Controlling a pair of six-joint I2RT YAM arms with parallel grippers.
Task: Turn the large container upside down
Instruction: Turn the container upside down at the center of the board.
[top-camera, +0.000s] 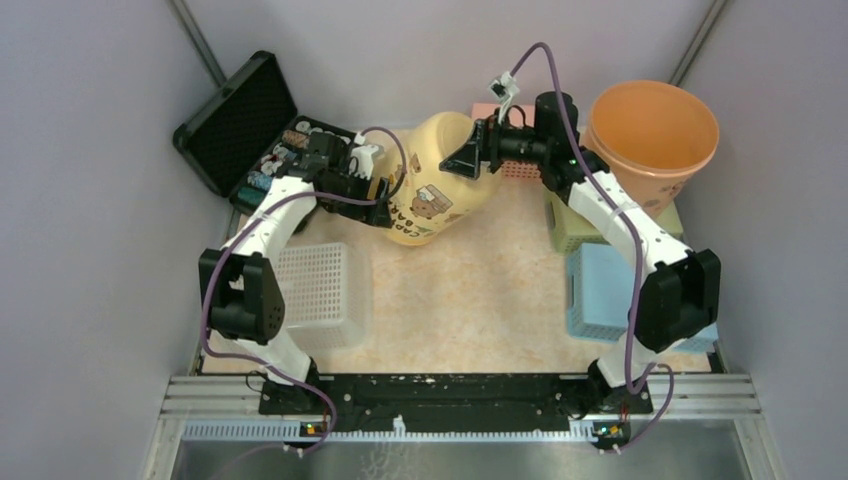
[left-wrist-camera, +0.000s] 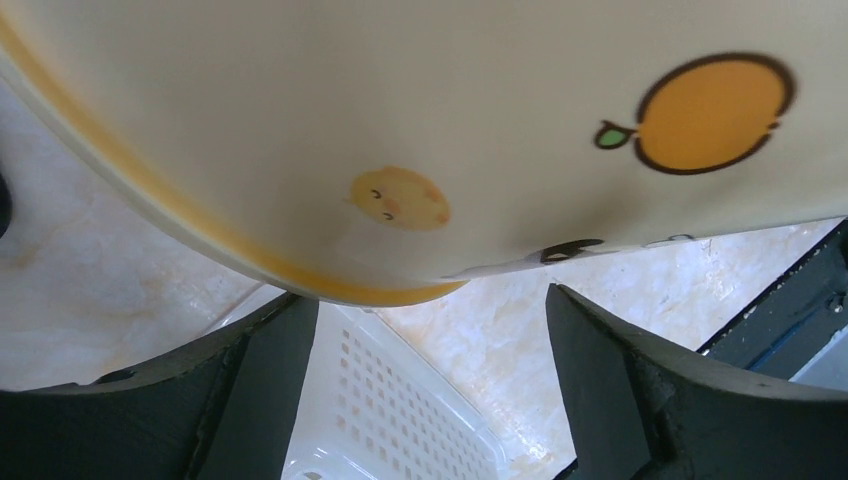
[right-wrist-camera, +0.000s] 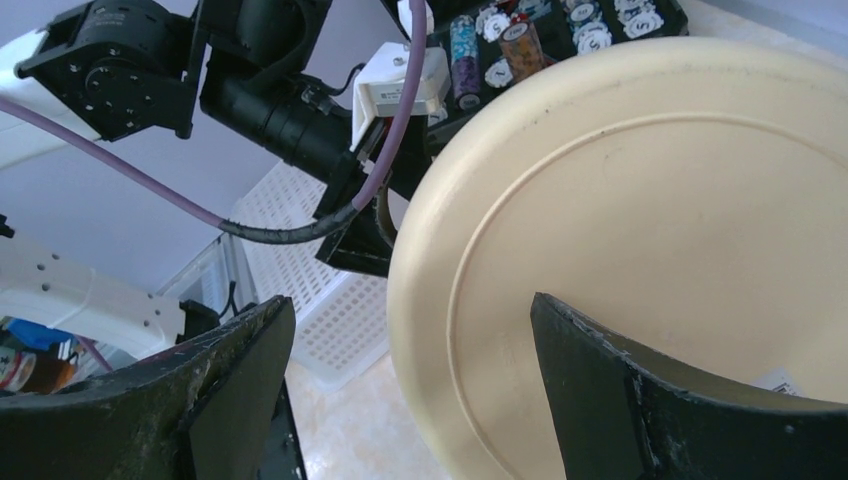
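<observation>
2 arms reach away from the near edge of the table (top-camera: 470, 290) toward the large container (top-camera: 440, 175), which sits toward the far middle of the tabletop. Nearer than the container on its left lies a white basket (top-camera: 325, 290). Nearer on its right lies a blue basket (top-camera: 600, 290), well apart from it.

The container is cream-yellow with cartoon prints and dark lettering. It rests tilted, neither upright nor fully inverted: its wide rim points down toward the near left and its flat base is turned toward the far right.

The left gripper (left-wrist-camera: 428, 297) is at the container's left, just beside the rim. Its 2 fingers are spread wide, and the yellow edge of the rim hangs just beyond the gap between them, with nothing clamped. The right gripper (right-wrist-camera: 410, 300) is on the container's right, facing the round base. Its 2 fingers are also spread wide with nothing pinched. Whether either finger touches the base cannot be told.

Right of the container stands a green basket (top-camera: 570, 228), and a pink basket (top-camera: 519, 169) shows just behind the right gripper. Farther right is an orange bucket (top-camera: 650, 130), upright with its mouth open. Far left of the container, a black case (top-camera: 240, 120) lies open, holding poker chips (right-wrist-camera: 520, 40).
</observation>
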